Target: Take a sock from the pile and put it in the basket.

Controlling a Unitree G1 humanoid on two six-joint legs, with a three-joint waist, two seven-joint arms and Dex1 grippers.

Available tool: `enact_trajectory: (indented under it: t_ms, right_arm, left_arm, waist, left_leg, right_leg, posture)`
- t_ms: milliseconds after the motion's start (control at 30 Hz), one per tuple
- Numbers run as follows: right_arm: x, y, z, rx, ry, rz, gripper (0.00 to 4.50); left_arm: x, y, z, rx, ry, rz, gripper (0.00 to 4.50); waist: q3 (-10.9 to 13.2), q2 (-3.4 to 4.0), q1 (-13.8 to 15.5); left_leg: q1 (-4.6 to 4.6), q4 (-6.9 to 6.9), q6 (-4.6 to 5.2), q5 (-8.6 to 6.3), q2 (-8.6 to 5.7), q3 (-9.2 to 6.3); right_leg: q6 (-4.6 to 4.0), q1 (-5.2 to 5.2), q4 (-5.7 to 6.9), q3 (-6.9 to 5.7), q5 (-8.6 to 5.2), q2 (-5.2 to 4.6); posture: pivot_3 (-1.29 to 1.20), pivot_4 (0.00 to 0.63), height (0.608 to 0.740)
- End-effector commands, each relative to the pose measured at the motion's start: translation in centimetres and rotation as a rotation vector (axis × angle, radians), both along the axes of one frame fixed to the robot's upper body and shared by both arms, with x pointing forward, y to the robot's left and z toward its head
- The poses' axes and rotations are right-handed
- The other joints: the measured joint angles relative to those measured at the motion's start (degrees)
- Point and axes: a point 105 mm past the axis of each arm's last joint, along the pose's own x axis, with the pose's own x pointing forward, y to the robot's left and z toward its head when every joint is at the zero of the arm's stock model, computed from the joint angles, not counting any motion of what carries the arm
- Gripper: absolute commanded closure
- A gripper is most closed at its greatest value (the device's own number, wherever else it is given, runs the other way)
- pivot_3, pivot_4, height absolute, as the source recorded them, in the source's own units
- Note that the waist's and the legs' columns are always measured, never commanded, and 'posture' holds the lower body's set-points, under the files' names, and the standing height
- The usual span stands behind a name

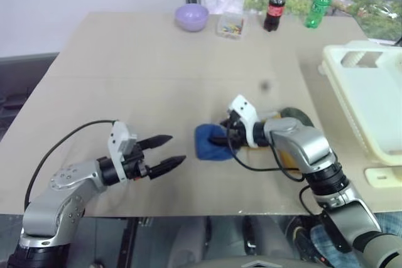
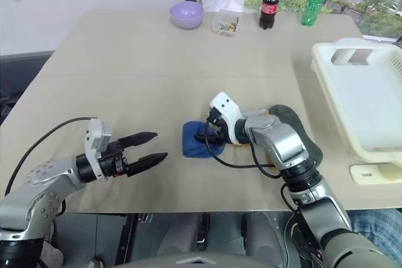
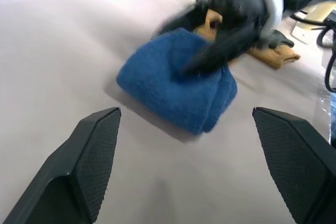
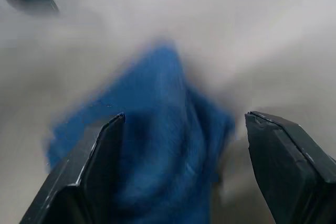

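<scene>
Right fingers (image 4: 94, 166): spread wide over the sock (image 1: 210, 142), one on each side; nothing is clamped; a pinch looks prepared
Left fingers (image 3: 92, 156): parted wide, nothing held; aimed at the sock from well apart, likely kept out of the way
Sock: bunched on the table (image 1: 125, 80), at the pile's (image 3: 273, 53) left end; mustard and dark green lie to its right
Basket (image 2: 367, 101): at the table's right edge, well apart; the sock is not yet lifted

At my twelve o'clock: lilac bowl (image 1: 191, 16), clear box (image 1: 230, 26), cola bottle (image 1: 274, 7), green bottle (image 1: 318, 5) toward one.
</scene>
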Motion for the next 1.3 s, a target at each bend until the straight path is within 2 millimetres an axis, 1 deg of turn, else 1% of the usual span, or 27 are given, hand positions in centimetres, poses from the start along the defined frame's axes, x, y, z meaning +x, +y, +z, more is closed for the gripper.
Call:
enact_trajectory:
  t_ms: [33, 67, 133, 167, 233, 267, 333, 400, 433, 467, 533, 567, 633, 667, 700, 767, 800, 900, 933, 967, 1033, 1067, 1133, 1167, 1233, 1300]
  right_arm:
    - [-1.2, -0.2, -2.9, -0.127, 0.009, 0.116, 0.77]
    - [-1.6, 0.0, -3.0, -0.124, 0.023, 0.144, 0.77]
    - [-2.1, 0.1, -3.8, -0.197, -0.021, 0.227, 0.77]
    - [-2.3, 0.3, -4.2, -0.235, -0.043, 0.269, 0.98]
    - [-2.4, 0.4, -4.8, -0.290, -0.075, 0.327, 1.63]
    - [-2.5, 0.4, -5.0, -0.315, -0.088, 0.356, 2.03]
    - [-2.4, 0.4, -5.4, -0.336, -0.101, 0.382, 3.11]
    - [-2.2, 0.5, -5.2, -0.325, -0.106, 0.384, 4.05]
    - [-2.0, 0.6, -4.8, -0.298, -0.105, 0.367, 4.44]
    - [-1.8, 0.8, -4.0, -0.253, -0.105, 0.347, 4.48]
    - [-1.5, 1.3, -1.4, -0.095, -0.070, 0.291, 4.48]
    - [-1.3, 1.3, 0.4, -0.003, -0.064, 0.258, 4.48]
    - [-1.0, 0.6, 3.5, 0.143, -0.046, 0.200, 4.48]
    - [-1.0, 0.2, 4.6, 0.190, -0.032, 0.178, 4.48]
    - [-0.8, -0.8, 6.1, 0.249, -0.023, 0.140, 4.48]
    - [-0.4, -4.1, 9.6, 0.378, -0.019, 0.024, 4.48]
    - [-0.4, -5.6, 10.7, 0.412, -0.027, -0.027, 4.48]
    - [0.0, -10.0, 13.1, 0.487, -0.059, -0.206, 4.48]
    - [0.4, -11.8, 13.9, 0.512, -0.080, -0.296, 4.48]
    - [1.0, -13.7, 14.5, 0.536, -0.100, -0.399, 4.48]
    - [2.6, -18.5, 15.8, 0.576, -0.159, -0.667, 4.48]
    - [3.3, -21.3, 16.2, 0.599, -0.178, -0.820, 4.48]
    - [3.9, -26.4, 16.4, 0.618, -0.212, -1.097, 4.48]
    - [4.0, -28.4, 16.3, 0.616, -0.222, -1.195, 4.48]
    - [4.0, -31.5, 15.6, 0.606, -0.226, -1.326, 4.48]
    - [4.1, -33.9, 14.0, 0.574, -0.197, -1.436, 4.48]
  left_arm:
    - [-0.9, -0.3, 1.1, -0.012, -0.062, 0.005, 0.22]
    - [-1.1, -0.4, 1.0, -0.013, -0.060, 0.008, 0.22]
    - [-1.4, -0.2, 0.8, -0.004, -0.054, 0.016, 0.22]
    - [-1.5, -0.1, 0.7, 0.001, -0.053, 0.019, 0.22]
    - [-1.6, 0.2, 0.7, 0.010, -0.055, 0.026, 0.22]
    - [-1.6, 0.3, 0.8, 0.015, -0.056, 0.026, 0.22]
    - [-1.6, 0.5, 0.9, 0.023, -0.060, 0.026, 0.22]
    - [-1.6, 0.6, 1.0, 0.026, -0.064, 0.025, 0.22]
    - [-1.5, 0.6, 1.2, 0.026, -0.068, 0.023, 0.22]
    - [-1.5, 0.5, 1.4, 0.022, -0.073, 0.020, 0.22]
    - [-1.4, 0.3, 1.9, 0.004, -0.088, 0.010, 0.22]
    - [-1.3, 0.0, 2.3, -0.008, -0.098, 0.000, 0.22]
    - [-1.2, -0.5, 2.9, -0.020, -0.117, -0.025, 0.22]
    - [-1.2, -0.7, 3.1, -0.024, -0.123, -0.035, 0.22]
    - [-1.0, -1.0, 3.5, -0.039, -0.131, -0.046, 0.22]
    - [-0.3, -2.1, 4.4, -0.081, -0.154, -0.088, 0.22]
    - [0.0, -2.7, 4.8, -0.094, -0.167, -0.104, 0.22]
    - [1.4, -4.4, 6.0, -0.142, -0.205, -0.146, 0.22]
    - [2.0, -5.0, 6.4, -0.164, -0.218, -0.158, 0.22]
    - [2.5, -5.6, 6.8, -0.182, -0.230, -0.172, 0.22]
    - [3.5, -6.9, 7.5, -0.206, -0.253, -0.205, 0.22]
    - [4.0, -7.5, 7.8, -0.223, -0.259, -0.222, 0.22]
    - [4.7, -8.7, 7.9, -0.240, -0.268, -0.256, 0.22]
    - [5.0, -9.2, 7.9, -0.245, -0.272, -0.270, 0.22]
    - [5.5, -10.1, 8.1, -0.271, -0.279, -0.292, 0.22]
    - [5.6, -11.2, 8.4, -0.293, -0.292, -0.331, 0.22]
  waist:
    - [-0.04, 0.02, -0.20]
    - [-0.04, 0.03, -0.21]
    - [-0.06, 0.06, -0.25]
    - [-0.08, 0.06, -0.25]
    - [-0.09, 0.06, -0.35]
    - [-0.13, 0.03, -0.35]
    - [-0.20, -0.01, -0.33]
    - [-0.25, -0.02, -0.35]
    - [-0.26, -0.04, -0.35]
    - [-0.27, -0.05, -0.35]
    - [-0.27, -0.05, -0.30]
    - [-0.26, -0.04, -0.26]
    - [-0.20, -0.05, -0.12]
    - [-0.17, -0.02, -0.07]
    - [-0.13, 0.04, -0.02]
    - [-0.08, 0.06, 0.30]
    - [-0.02, 0.09, 0.74]
    - [0.00, 0.13, 1.49]
    - [0.00, 0.13, 1.53]
    - [0.00, 0.13, 1.46]
    - [0.02, 0.16, 1.38]
    - [0.02, 0.16, 1.26]
    - [0.03, 0.18, 1.26]
    - [0.02, 0.18, 1.29]
    - [0.03, 0.18, 1.07]
    - [0.03, 0.19, 0.73]
  left_leg:
    - [0.07, -0.03, 0.00, 0.00, 0.00, 0.01]
    - [0.09, -0.05, 0.00, 0.00, 0.01, 0.00]
    - [0.10, -0.05, 0.00, 0.00, 0.04, -0.01]
    - [0.12, -0.05, 0.00, 0.00, 0.04, -0.01]
    - [0.17, -0.05, 0.00, 0.00, 0.04, -0.01]
    - [0.21, -0.05, 0.00, 0.00, 0.04, 0.00]
    - [0.34, -0.05, 0.00, 0.00, 0.05, -0.02]
    - [0.60, -0.07, 0.00, 0.00, 0.05, 0.00]
    - [0.72, -0.10, 0.00, 0.00, 0.05, 0.03]
    - [0.92, -0.16, 0.00, -0.01, 0.06, 0.04]
    - [1.02, -0.20, 0.00, -0.01, 0.09, 0.04]
    - [1.01, -0.20, 0.00, 0.00, 0.11, 0.03]
    - [0.88, -0.19, 0.00, 0.00, 0.11, 0.02]
    - [0.79, -0.19, -0.01, 0.00, 0.10, 0.02]
    - [0.65, -0.18, -0.01, 0.01, 0.09, 0.02]
    - [0.16, -0.02, -0.01, 0.01, 0.06, -0.05]
    - [-0.02, 0.03, -0.01, 0.01, 0.03, -0.14]
    - [-0.04, 0.01, 0.00, 0.00, -0.04, -0.15]
    - [-0.05, 0.01, 0.00, 0.00, -0.06, -0.16]
    - [-0.05, 0.01, 0.00, 0.00, -0.06, -0.17]
    - [-0.04, 0.03, 0.01, 0.00, -0.08, -0.13]
    - [-0.01, 0.04, 0.02, 0.01, -0.09, -0.10]
    - [0.06, 0.06, 0.02, 0.02, -0.09, 0.02]
    - [0.04, 0.06, 0.03, 0.02, -0.10, 0.02]
    - [0.03, 0.06, 0.03, 0.02, -0.08, 0.06]
    - [0.05, 0.05, 0.04, 0.02, -0.02, 0.24]
  right_leg:
    - [0.00, 0.03, 0.01, 0.01, 0.00, 0.00]
    - [0.00, 0.04, 0.01, 0.01, -0.01, 0.01]
    - [-0.01, 0.04, 0.05, -0.01, -0.01, 0.06]
    - [-0.01, 0.05, 0.05, 0.00, -0.01, 0.07]
    - [-0.01, 0.10, 0.06, 0.00, -0.01, 0.07]
    - [-0.01, 0.14, 0.06, 0.00, -0.01, 0.09]
    - [-0.02, 0.28, 0.05, -0.03, -0.02, 0.09]
    - [-0.18, 0.48, 0.05, 0.01, -0.12, 0.09]
    - [-0.18, 0.56, 0.06, 0.05, -0.13, 0.09]
    - [-0.19, 0.72, 0.05, 0.08, -0.13, 0.09]
    - [-0.20, 0.77, 0.06, 0.07, -0.14, 0.10]
    - [-0.20, 0.77, 0.07, 0.06, -0.14, 0.12]
    - [-0.21, 0.72, 0.10, 0.07, -0.14, 0.12]
    - [-0.20, 0.64, 0.11, 0.07, -0.13, 0.12]
    - [-0.16, 0.51, 0.12, 0.07, -0.10, 0.10]
    - [0.00, 0.10, 0.14, 0.00, 0.00, 0.10]
    - [0.00, 0.01, 0.12, -0.11, 0.01, 0.06]
    - [0.01, 0.07, 0.00, -0.15, 0.01, 0.00]
    - [0.01, 0.08, -0.02, -0.18, 0.01, -0.01]
    - [0.01, 0.10, -0.02, -0.19, 0.01, 0.00]
    - [0.01, 0.10, 0.05, -0.16, 0.01, 0.02]
    - [0.02, 0.11, 0.10, -0.15, 0.01, 0.04]
    - [0.02, 0.11, 0.18, -0.05, 0.01, 0.11]
    - [0.02, 0.09, 0.17, -0.05, 0.01, 0.14]
    - [0.02, 0.11, 0.13, -0.04, 0.00, 0.39]
    - [0.03, 0.10, 0.12, 0.07, 0.00, 0.48]
  posture:
    - [0.00, 0.150, 0.740]
    - [0.00, 0.150, 0.740]
    - [0.00, 0.150, 0.740]
    - [0.00, 0.150, 0.740]
    - [0.00, 0.150, 0.740]
    - [0.00, 0.150, 0.740]
    - [0.00, 0.150, 0.740]
    - [0.00, 0.150, 0.740]
    - [0.00, 0.150, 0.740]
    - [0.00, 0.150, 0.740]
    - [0.00, 0.150, 0.740]
    - [0.00, 0.150, 0.740]
    - [0.00, 0.150, 0.740]
    - [0.00, 0.150, 0.740]
    - [0.00, 0.150, 0.740]
    - [0.00, 0.150, 0.740]
    - [0.00, 0.150, 0.740]
    - [0.00, 0.150, 0.740]
    - [0.00, 0.150, 0.740]
    - [0.00, 0.150, 0.740]
    - [0.00, 0.150, 0.740]
    - [0.00, 0.150, 0.740]
    - [0.00, 0.150, 0.740]
    - [0.00, 0.150, 0.740]
    - [0.00, 0.150, 0.740]
    - [0.00, 0.150, 0.740]
